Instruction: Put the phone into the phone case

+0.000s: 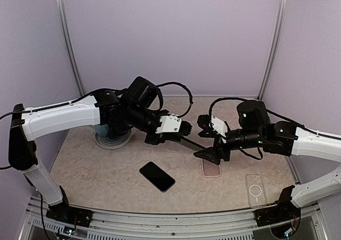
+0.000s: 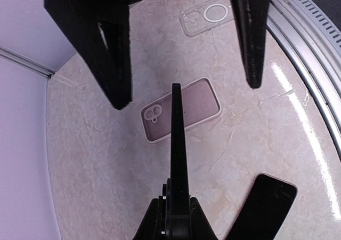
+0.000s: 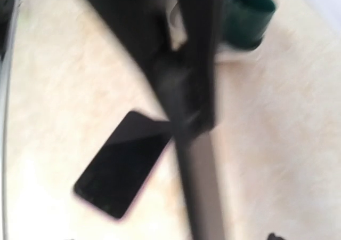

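The black phone [image 1: 157,176] [image 2: 264,205] [image 3: 120,168] lies screen up on the table, with nothing holding it. A pink phone case [image 1: 211,169] [image 2: 200,104] lies open side up to its right. My left gripper [image 1: 184,137] [image 2: 176,200] is shut on a thin black slab [image 1: 194,143] [image 2: 177,138] [image 3: 205,197], seen edge-on, which reaches out over the pink case. I cannot tell what the slab is. My right gripper [image 1: 210,153] [image 2: 188,93] hangs well above the case, and its fingers [image 2: 109,48] stand apart on either side of the slab's tip without touching it.
A clear phone case [image 1: 256,190] [image 2: 208,17] lies near the front right corner. A green cup [image 3: 248,8] on a white round plate [image 1: 113,140] stands at the back left, partly behind my left arm. A metal rail [image 2: 314,74] runs along the table's near edge.
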`<state>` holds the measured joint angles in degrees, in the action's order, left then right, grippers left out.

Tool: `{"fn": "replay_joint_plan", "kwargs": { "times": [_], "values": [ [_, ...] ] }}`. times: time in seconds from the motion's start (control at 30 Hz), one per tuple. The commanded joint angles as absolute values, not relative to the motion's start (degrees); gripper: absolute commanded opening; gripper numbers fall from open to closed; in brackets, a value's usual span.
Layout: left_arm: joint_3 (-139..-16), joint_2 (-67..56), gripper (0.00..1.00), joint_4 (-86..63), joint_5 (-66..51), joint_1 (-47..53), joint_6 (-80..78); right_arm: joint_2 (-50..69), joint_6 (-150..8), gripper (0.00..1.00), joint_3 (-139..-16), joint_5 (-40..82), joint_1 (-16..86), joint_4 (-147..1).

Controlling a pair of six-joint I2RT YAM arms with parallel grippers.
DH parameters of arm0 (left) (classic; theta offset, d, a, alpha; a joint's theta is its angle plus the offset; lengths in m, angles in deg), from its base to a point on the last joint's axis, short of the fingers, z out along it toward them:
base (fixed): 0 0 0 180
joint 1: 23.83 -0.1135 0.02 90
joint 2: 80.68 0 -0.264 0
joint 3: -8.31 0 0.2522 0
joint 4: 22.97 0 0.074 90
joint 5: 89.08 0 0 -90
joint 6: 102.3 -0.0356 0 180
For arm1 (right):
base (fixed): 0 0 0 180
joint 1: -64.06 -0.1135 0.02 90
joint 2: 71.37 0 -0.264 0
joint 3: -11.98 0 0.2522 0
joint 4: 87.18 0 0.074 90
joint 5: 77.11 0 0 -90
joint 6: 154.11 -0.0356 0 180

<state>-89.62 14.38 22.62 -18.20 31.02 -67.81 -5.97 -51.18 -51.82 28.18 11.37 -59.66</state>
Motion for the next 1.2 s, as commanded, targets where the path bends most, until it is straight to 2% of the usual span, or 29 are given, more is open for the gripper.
{"fn": "replay_joint_plan", "kwargs": {
  "times": [0.0, 0.07, 0.17, 0.27, 0.4, 0.5, 0.53, 0.6, 0.67, 0.83, 0.93, 1.0, 1.07, 1.13, 1.17],
  "values": [
    [-90.1, 13.6, 0.00, 22.1, -20.7, 31.3, -64.0, -7.3, -50.7, 0.79, -49.6, 23.7, 12.3, -72.6],
    [-89.1, 12.2, 0.00, 20.7, -22.6, 31.2, -64.0, -5.6, -49.5, 0.80, -50.0, 27.7, 13.7, -71.5],
    [-89.7, 11.6, 0.00, 20.3, -22.3, 31.1, -63.2, -0.6, -47.6, 0.72, -53.4, 31.7, 14.2, -66.8],
    [-91.4, 12.8, 0.00, 22.0, -21.2, 30.8, -62.1, 2.6, -46.9, 0.70, -57.2, 34.2, 14.3, -61.2],
    [-92.0, 14.1, 0.00, 21.7, -20.7, 30.0, -60.4, 0.5, -48.8, 0.69, -53.9, 33.0, 14.4, -64.9],
    [-92.0, 14.2, 0.00, 20.3, -23.7, 29.0, -59.5, -1.1, -51.1, 0.48, -50.6, 32.0, 14.8, -69.8],
    [-91.9, 14.1, 0.00, 19.8, -24.7, 28.9, -59.2, -1.2, -51.5, 0.46, -50.1, 32.1, 14.9, -70.6],
    [-92.1, 13.8, 0.00, 19.6, -26.1, 28.7, -58.8, -0.5, -51.7, 0.52, -50.2, 32.1, 15.0, -70.4],
    [-92.5, 13.7, 0.00, 20.2, -26.9, 28.6, -58.8, 0.5, -51.4, 0.53, -51.2, 32.1, 15.1, -69.4],
    [-92.6, 13.5, 0.00, 21.1, -28.1, 28.6, -58.9, 2.0, -51.0, 0.36, -53.0, 32.7, 16.0, -68.3],
    [-92.3, 13.3, 0.00, 20.9, -28.7, 28.6, -58.9, 3.2, -50.7, 0.37, -54.1, 33.0, 16.2, -66.7],
    [-92.5, 13.4, 0.00, 21.2, -29.1, 28.6, -59.0, 3.7, -51.2, 0.26, -54.9, 33.2, 16.2, -66.3],
    [-93.2, 14.1, 0.00, 22.3, -29.1, 28.7, -59.1, 3.7, -52.2, 0.00, -55.4, 34.1, 16.2, -66.6],
    [-94.1, 14.8, 0.00, 23.0, -28.9, 28.7, -58.5, 3.5, -53.8, 0.00, -56.3, 35.1, 16.2, -66.2],
    [-94.3, 15.0, 0.10, 22.9, -29.0, 28.6, -57.6, 3.3, -54.9, 0.00, -56.5, 35.3, 16.2, -66.0]
  ]
}}
